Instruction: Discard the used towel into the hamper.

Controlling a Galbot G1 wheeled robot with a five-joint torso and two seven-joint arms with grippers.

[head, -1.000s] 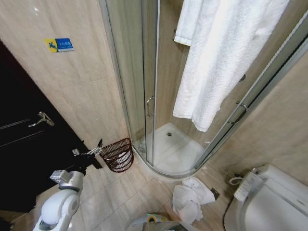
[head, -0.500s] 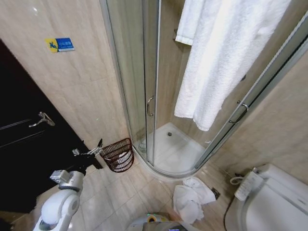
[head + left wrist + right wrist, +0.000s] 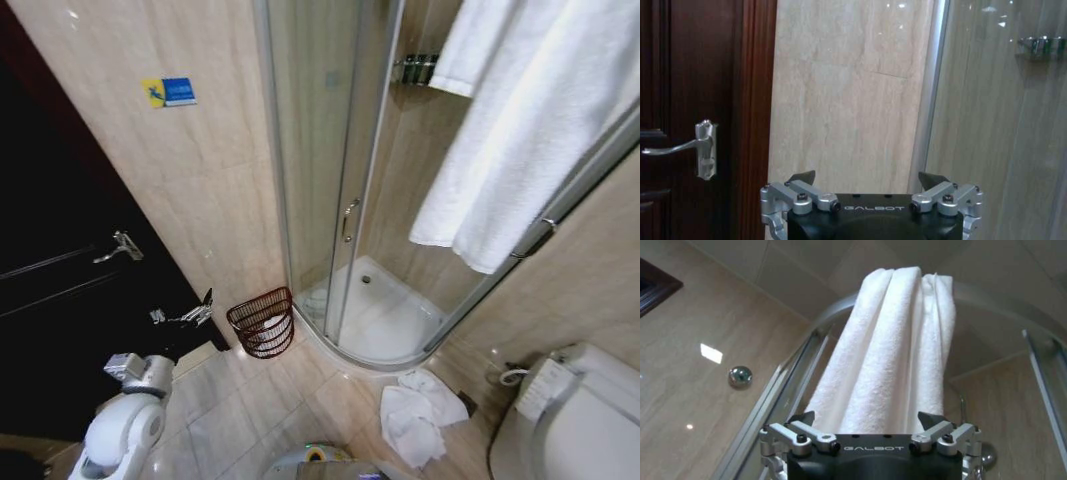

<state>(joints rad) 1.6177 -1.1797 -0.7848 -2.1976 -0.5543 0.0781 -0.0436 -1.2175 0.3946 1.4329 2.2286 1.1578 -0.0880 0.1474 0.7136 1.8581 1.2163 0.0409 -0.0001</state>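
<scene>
A crumpled white terry cloth lies in a heap on the beige tiled floor (image 3: 240, 410) between the curved shower base (image 3: 385, 325) and the white toilet (image 3: 570, 420), touching neither gripper. The hamper (image 3: 263, 322), a small round dark reddish-brown openwork basket tapering to its base, stands on the floor against the marbled beige wall (image 3: 215, 190), just beside the glass shower enclosure (image 3: 320, 180) and well apart from the cloth.

The used towel, large and white, hangs over the top rail of the enclosure; in the right wrist view it drapes in folds straight ahead of the right gripper (image 3: 867, 419), whose fingers stand spread with nothing between them. The left gripper (image 3: 203, 308) is held out level near the hamper, beside the dark wooden door (image 3: 60, 290) with its silver lever handle (image 3: 120, 247); in the left wrist view its fingers are likewise parted and empty, facing the wall.

A blue and yellow sign (image 3: 169, 92) is fixed high on the wall; its writing is too small to read. Both gripper bodies bear the word "GALBOT".
</scene>
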